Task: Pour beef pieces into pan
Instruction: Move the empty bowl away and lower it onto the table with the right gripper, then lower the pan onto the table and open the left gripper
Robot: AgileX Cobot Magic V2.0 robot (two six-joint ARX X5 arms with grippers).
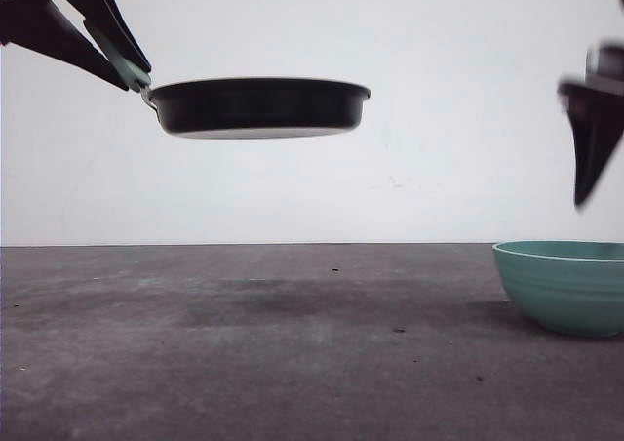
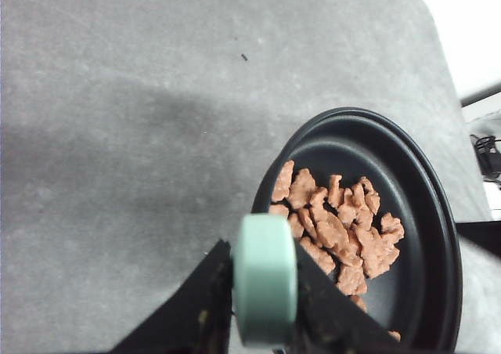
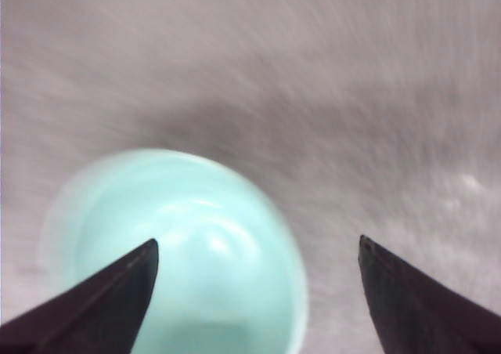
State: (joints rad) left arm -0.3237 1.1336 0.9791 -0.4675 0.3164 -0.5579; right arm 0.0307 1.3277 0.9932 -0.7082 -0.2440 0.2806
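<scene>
- Above the grey table [image 1: 244, 363], in the front view, the pan [image 1: 258, 106] hung level and well clear of the surface, its inside hidden behind the black wall. The left gripper [image 1: 125, 70] was cut off by the picture's upper left corner; its dark fingers were clamped on the pan's mint-green handle [image 1: 130, 71]. At the right edge the right gripper [image 1: 595, 134] was blurred and partly cropped, hanging above the teal bowl [image 1: 564, 285], which stood on the table and was itself cut by the edge. The bowl's contents could not be seen from this side.
- From the left wrist view, the handle [image 2: 264, 279] sat pinched between the left gripper's [image 2: 262, 307] fingers. The beef pieces [image 2: 337, 229] lay in a low heap inside the pan [image 2: 423, 213], whose rim ran out of the picture's lower edge.
- Seen from the right wrist, everything was smeared by blur. The right gripper [image 3: 258, 291] had its fingers spread wide apart, holding nothing, over the bowl [image 3: 196, 252], whose pale interior looked bare.
</scene>
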